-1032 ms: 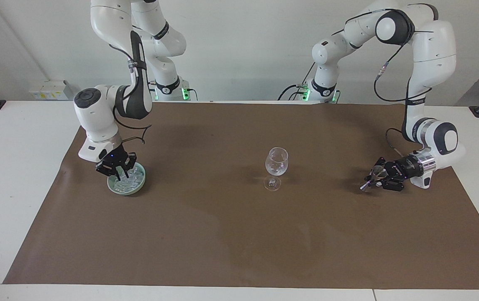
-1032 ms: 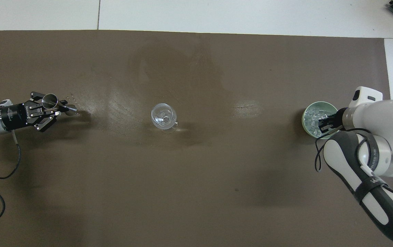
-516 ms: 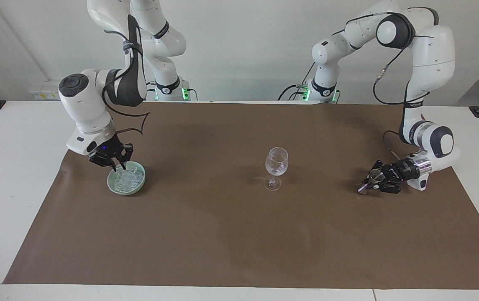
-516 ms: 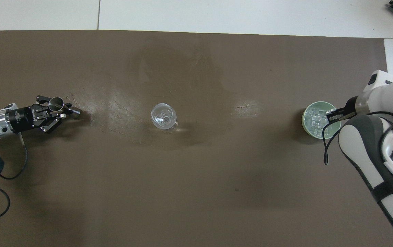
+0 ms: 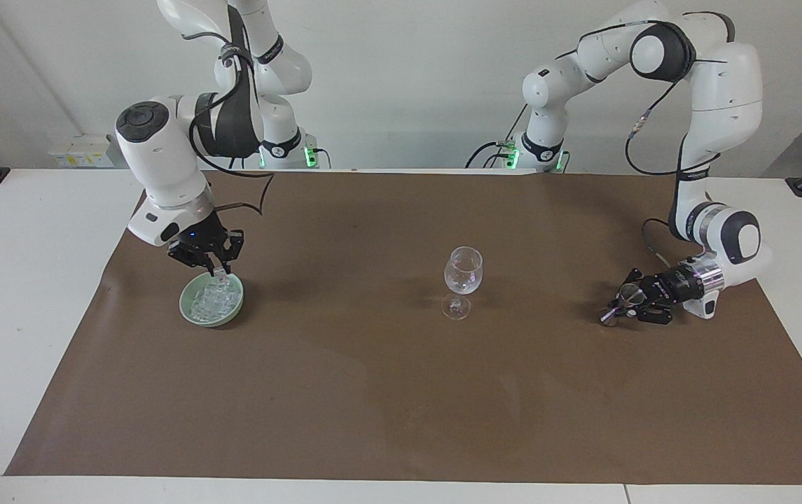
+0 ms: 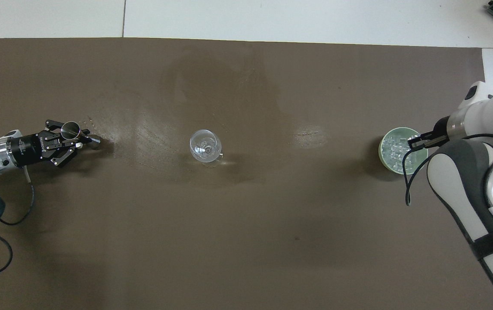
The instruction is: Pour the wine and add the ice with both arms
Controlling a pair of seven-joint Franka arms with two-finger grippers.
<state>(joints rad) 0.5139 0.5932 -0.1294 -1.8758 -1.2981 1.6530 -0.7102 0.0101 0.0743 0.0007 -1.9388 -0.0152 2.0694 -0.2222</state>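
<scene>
Right hand (image 5: 217, 271) is up just over the pale green dish (image 5: 190, 312) at the right arm's end of the surface (image 5: 15, 294), fingertips pinching one ice cube (image 5: 218, 278) clear of the pile. Rest of the ice (image 5: 211, 301) sits heaped in the dish. Left hand (image 5: 618, 306) is low at the left arm's end, lying almost level, closed on a small metal jigger (image 5: 629, 295) held upright with one end down at the brown mat (image 5: 401, 392). Wine glass (image 5: 463, 280) stands upright mid-mat, between the two hands and well apart from both; can't tell whether anything is in it.
</scene>
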